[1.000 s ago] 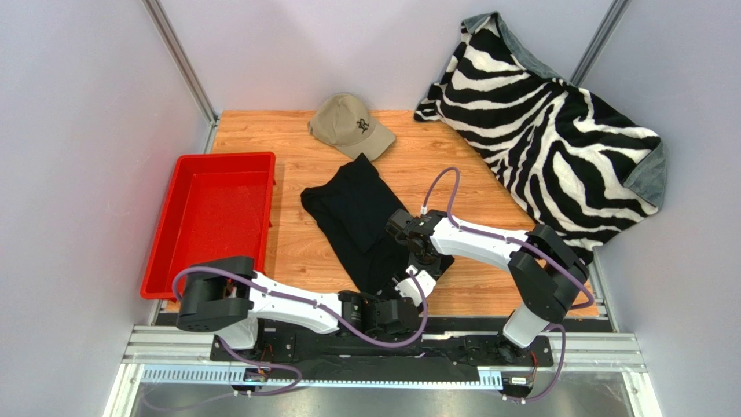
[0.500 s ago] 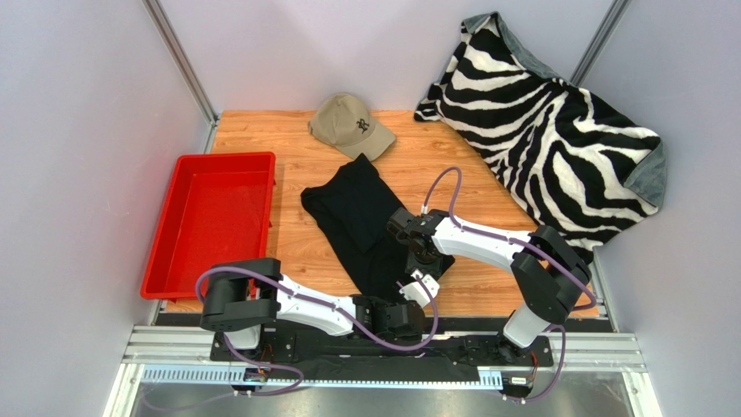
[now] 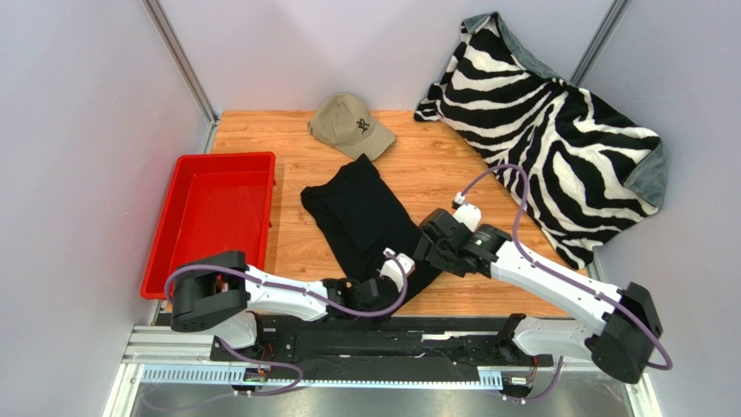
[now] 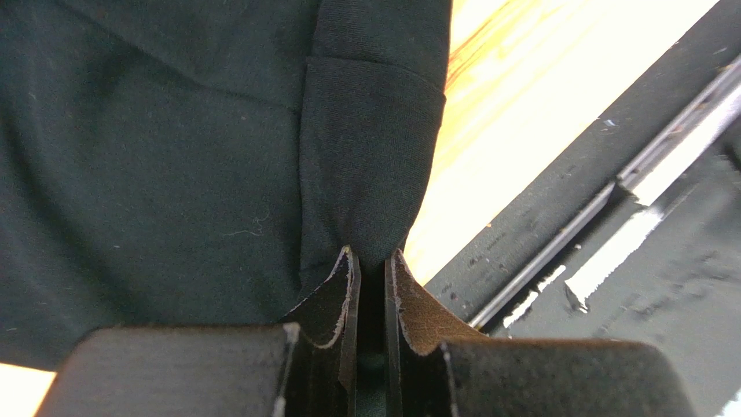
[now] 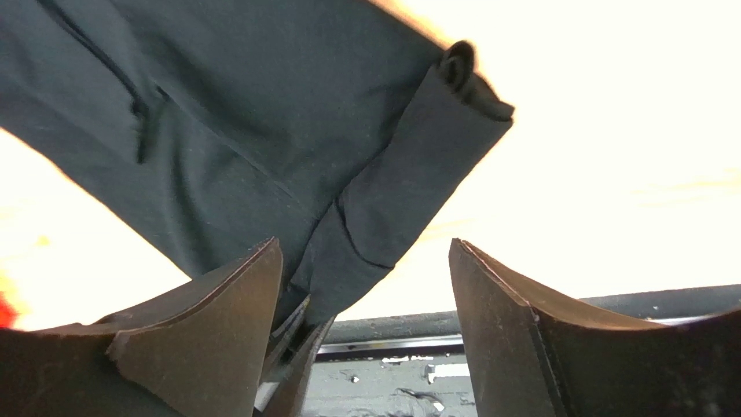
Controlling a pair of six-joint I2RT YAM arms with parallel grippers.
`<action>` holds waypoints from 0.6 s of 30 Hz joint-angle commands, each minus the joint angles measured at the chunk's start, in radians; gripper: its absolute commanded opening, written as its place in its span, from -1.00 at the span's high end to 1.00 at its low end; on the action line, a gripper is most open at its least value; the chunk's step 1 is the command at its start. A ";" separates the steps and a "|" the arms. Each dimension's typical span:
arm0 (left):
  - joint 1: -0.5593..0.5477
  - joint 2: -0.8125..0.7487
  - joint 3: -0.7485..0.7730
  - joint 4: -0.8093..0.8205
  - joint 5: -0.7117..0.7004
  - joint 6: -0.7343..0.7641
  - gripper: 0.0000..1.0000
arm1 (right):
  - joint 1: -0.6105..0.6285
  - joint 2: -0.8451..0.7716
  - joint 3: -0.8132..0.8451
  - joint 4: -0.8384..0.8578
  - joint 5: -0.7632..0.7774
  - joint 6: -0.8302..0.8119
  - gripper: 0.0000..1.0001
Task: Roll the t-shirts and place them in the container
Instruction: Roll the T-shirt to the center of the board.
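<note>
Your left hand [image 3: 387,287] lies low at the near edge of the desk [image 3: 435,165], about midway along it. Its fingers [image 4: 339,291] are drawn almost together, clamped on a narrow flap of black cloth at the near end of the t-shirt [image 3: 361,213]. The left wrist view shows that flap running down into the slit between them, with the desk's near edge and a dark metal rail [image 4: 565,234] just beside it on the right. Your right hand [image 3: 432,250] hovers over the near right side of the same garment, fingers [image 5: 217,321] spread wide apart and gripping nothing; its wrist view shows the cloth beyond the fingers, not between them. You will find the t-shirt in the middle of the desk as a long folded strip, running from the far side toward the near edge and slanting right as it comes nearer. Its near end is doubled over on itself, and the right wrist view shows a small rolled lip at one corner. A red tray [image 3: 226,158] sits along the left edge, apart from the t-shirt. A tan cap [image 3: 352,126] rests at the far edge, just beyond the t-shirt's far tip; contact between them cannot be confirmed. A zebra-striped blanket [image 3: 548,130] covers the far right corner and spills past the right edge, apart from the t-shirt.
</note>
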 commanded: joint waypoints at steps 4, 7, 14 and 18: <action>0.157 -0.085 -0.122 0.160 0.412 -0.174 0.92 | 0.008 -0.177 -0.200 0.193 0.052 0.072 -0.49; 0.227 -0.091 -0.162 0.209 0.538 -0.214 0.92 | 0.031 -0.210 -0.261 0.248 0.048 0.101 -0.48; 0.341 -0.062 -0.176 0.260 0.757 -0.264 0.92 | 0.072 -0.165 -0.316 0.331 0.097 0.155 -0.49; 0.379 -0.028 -0.186 0.301 0.842 -0.298 0.92 | 0.074 -0.133 -0.327 0.345 0.136 0.180 -0.43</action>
